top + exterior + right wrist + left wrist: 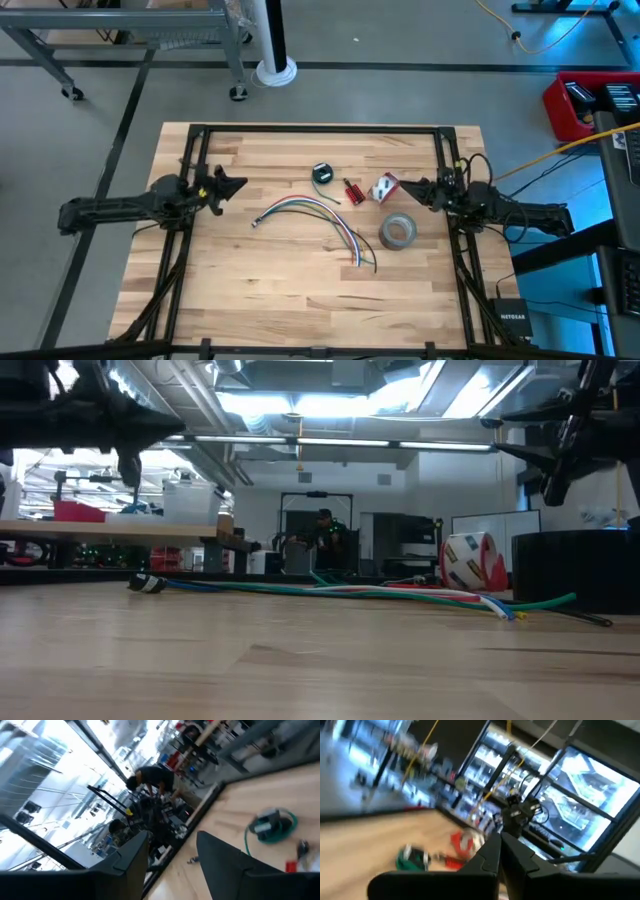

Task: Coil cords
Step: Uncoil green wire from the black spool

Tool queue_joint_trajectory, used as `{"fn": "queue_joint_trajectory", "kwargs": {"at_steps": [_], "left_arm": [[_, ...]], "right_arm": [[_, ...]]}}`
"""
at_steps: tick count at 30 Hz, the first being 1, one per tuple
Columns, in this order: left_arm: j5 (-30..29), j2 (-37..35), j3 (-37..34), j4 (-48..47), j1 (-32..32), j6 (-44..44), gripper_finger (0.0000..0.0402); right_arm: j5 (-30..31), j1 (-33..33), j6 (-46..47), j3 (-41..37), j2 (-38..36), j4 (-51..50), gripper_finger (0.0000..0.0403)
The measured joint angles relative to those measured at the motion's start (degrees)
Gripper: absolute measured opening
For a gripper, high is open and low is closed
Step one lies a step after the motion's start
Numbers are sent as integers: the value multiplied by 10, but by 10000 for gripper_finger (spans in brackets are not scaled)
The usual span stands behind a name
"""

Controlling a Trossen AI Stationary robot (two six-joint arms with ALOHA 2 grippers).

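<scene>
The bare wooden counter [300, 670] fills the foreground of the low view, and across it, farther back, lies the bundle of multicoloured cords [320, 218]. In the high view the bundle arcs from near the counter's middle toward the right front, its strands fanning apart at the front end. Just behind it sits a small coiled dark green wire [322, 173], apart from the bundle. To the right of that coil lie a small red piece [353, 191] and a red-and-white piece [384, 187], and a grey tape roll [398, 232] rests flat near the bundle's fanned end.

The left pincer [232, 186] hovers over the counter's left side, well apart from the cords, its fingers closed together and holding nothing. The right pincer [410, 187] hangs just beside the red-and-white piece, its fingers parted and empty.
</scene>
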Motion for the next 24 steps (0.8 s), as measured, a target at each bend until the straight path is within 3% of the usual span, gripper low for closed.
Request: {"fn": "queue_joint_trajectory", "kwargs": {"at_steps": [6, 12, 18, 24], "left_arm": [[-31, 112, 0, 16, 0, -79, 4], [-32, 247, 21, 87, 0, -103, 4], [-59, 376, 86, 127, 3, 20, 4], [-69, 440, 126, 148, 10, 136, 4]], "right_arm": [[0, 0, 87, 0, 21, -43, 172], [19, 0, 104, 0, 55, -34, 172], [25, 0, 104, 0, 76, -12, 172], [24, 0, 104, 0, 76, -14, 172]]}}
